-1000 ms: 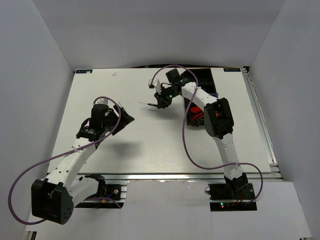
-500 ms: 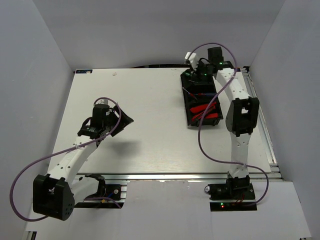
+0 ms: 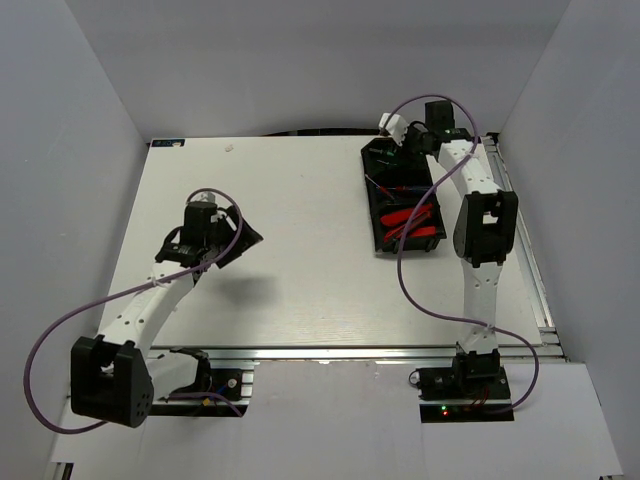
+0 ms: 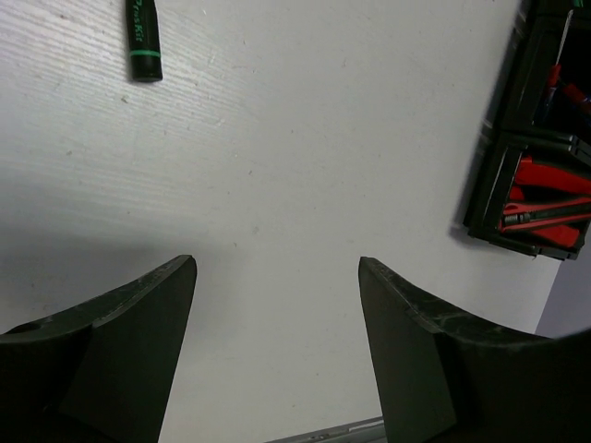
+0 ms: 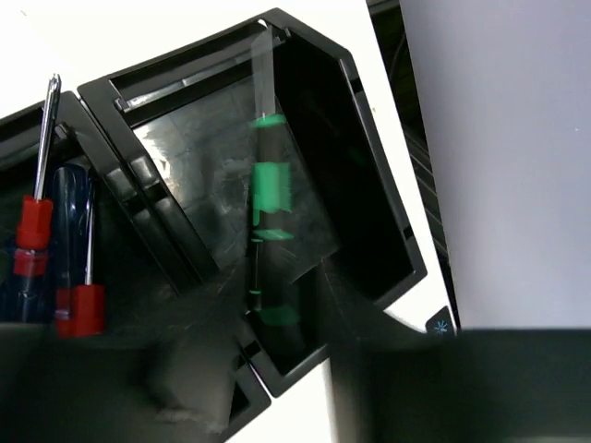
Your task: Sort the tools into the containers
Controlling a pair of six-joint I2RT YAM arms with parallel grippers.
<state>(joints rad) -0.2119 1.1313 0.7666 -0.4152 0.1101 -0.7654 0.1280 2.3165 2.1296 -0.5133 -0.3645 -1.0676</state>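
left tool (image 4: pixel 277 268): jaws are held wide, nothing between | right tool (image 5: pixel 277 369): is poised over tray (image 5: pixel 369 185) end compartment, grip on blurred black-and-green screwdriver (image 5: pixel 268 185) cannot be told | precision screwdriver (image 4: pixel 143 41) is seen lying on bench (image 4: pixel 323 138), well apart from tray | is judged light, stiff, slim, roll-prone; is best taken across mid-handle

Setting: robot lab, enclosed test cell. A plain white table (image 3: pixel 300 270) is boxed in on three sides by bare pale panels (image 3: pixel 60 150). Two white-and-black robot arms, the left arm (image 3: pixel 150 300) and the right arm (image 3: pixel 478 280), are bolted to an aluminium rail (image 3: pixel 350 352) at the near edge. Loose purple cables (image 3: pixel 399 262) loop along both arms. An exposed circuit board (image 3: pixel 450 405) with a lit indicator sits at the right base. One staged item is a black tray (image 3: pixel 378 165) of small tools.
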